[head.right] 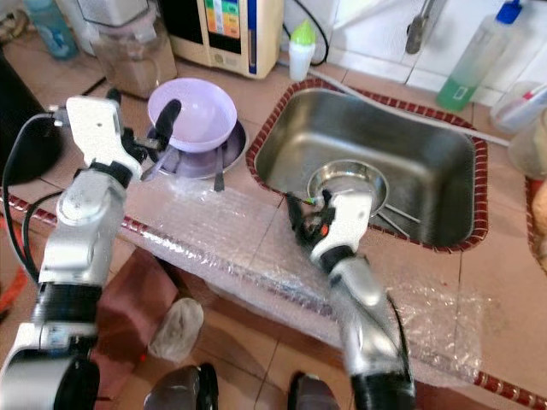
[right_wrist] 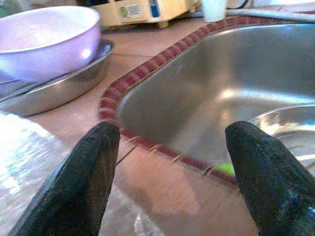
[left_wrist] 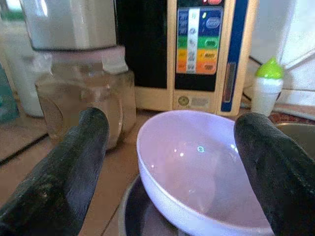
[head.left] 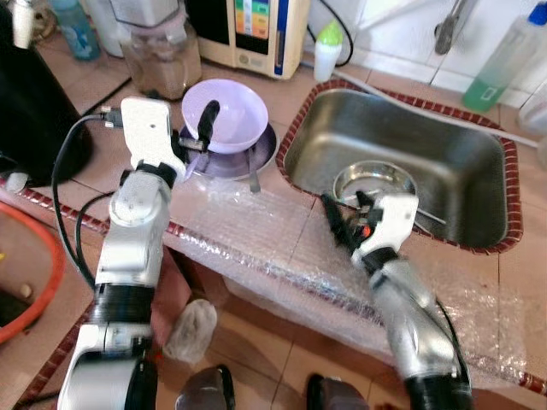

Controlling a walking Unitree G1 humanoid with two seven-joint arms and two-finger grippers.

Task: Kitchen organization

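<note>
Lilac bowl (head.left: 226,114) sits tilted in steel pan (head.left: 256,159) on tiled surface (head.left: 94,85), left of sink (head.left: 466,166). My left jaws (head.left: 198,137) spread wide at bowl's near rim. My right jaws (head.left: 344,224) wide, hovering over sink's front edge near steel bowl (head.left: 376,181) inside.

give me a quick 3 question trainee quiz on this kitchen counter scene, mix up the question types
1. True or false: the lilac bowl sits inside the sink.
2. The left end effector is: A) shut on the bowl B) open, fingers either side of the bowl C) in the sink.
3. Fill in: the right end effector is open at the rim of the ____.

Key: 1 false, it rests on a steel plate on the counter; 2 B; 3 sink.
</note>
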